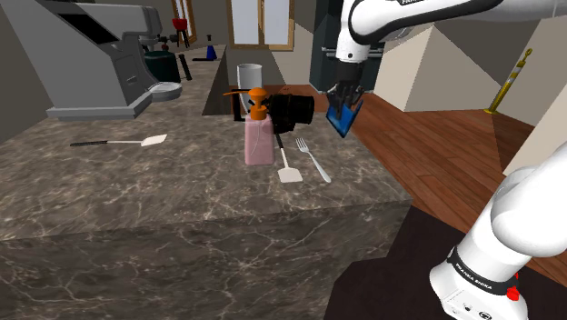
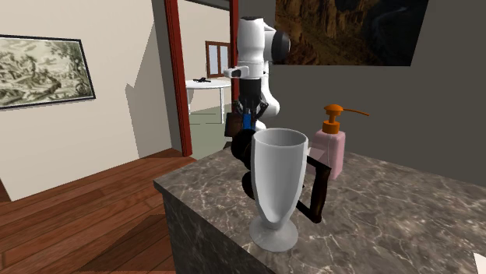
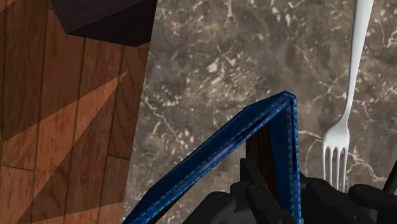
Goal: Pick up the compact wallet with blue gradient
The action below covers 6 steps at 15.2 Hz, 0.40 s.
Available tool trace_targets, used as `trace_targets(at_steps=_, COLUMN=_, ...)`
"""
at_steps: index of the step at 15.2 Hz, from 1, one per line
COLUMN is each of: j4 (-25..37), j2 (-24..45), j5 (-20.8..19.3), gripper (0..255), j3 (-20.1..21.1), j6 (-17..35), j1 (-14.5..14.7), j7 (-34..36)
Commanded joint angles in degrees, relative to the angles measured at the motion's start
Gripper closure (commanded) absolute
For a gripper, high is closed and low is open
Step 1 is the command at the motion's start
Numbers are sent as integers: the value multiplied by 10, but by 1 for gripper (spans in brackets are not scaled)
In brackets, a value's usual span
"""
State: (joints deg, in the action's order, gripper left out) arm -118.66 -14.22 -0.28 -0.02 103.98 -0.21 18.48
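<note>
dangling from the clenched gripper point(image 1: 344, 105), the blue wallet point(image 1: 343, 122) hangs in the air right of centre in the upper half of the shoulder view. it is clear of the dark marble countertop point(image 1: 136, 214) and roughly above the edge where the wooden floor point(image 1: 436, 150) begins.

in the wrist view the blue wallet point(image 3: 216, 150) spreads in an open v. one stitched flap runs down between the black fingers, which pinch it, while the other flap slants away unsupported. that looks like a hold on a single thin leaf rather than on the whole folded body, so the grasp is probably the weak point. a quick swing or a hard stop could make the free flap flick and work the pinched leaf out of the pads.

if it slips here, it seems as likely to drop past the counter edge to the floor as onto the stone. a low move toward the shoulder view's left also carries a risk. the loose flap could brush the fork point(image 1: 314, 160) lying just below, or the pink soap dispenser point(image 1: 257, 138) beyond it, and be tugged loose. a slow, straight lift seems the safest course.
</note>
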Motion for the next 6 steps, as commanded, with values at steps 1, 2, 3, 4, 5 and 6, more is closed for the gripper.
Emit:
trace_targets(at_steps=1, j4=16, j2=-1, j5=0, gripper=255, j3=1, j6=-17, j1=0, j7=1)
trace_targets(at_steps=2, j4=24, j2=-1, j5=0, gripper=255, j3=1, j6=-25, j1=0, j7=1)
trace_targets(at_steps=3, j4=31, j2=-1, j5=0, gripper=255, j3=1, j6=-33, j1=0, j7=1)
trace_targets(at_steps=4, j4=39, j2=-1, j5=0, gripper=255, j3=1, j6=-40, j1=0, j7=1)
trace_targets(at_steps=5, j4=41, j2=-1, j5=0, gripper=255, j3=1, j6=-41, j1=0, j7=1)
trace_targets(at_steps=6, j4=41, j2=-1, j5=0, gripper=255, j3=1, j6=-41, j1=0, j7=1)
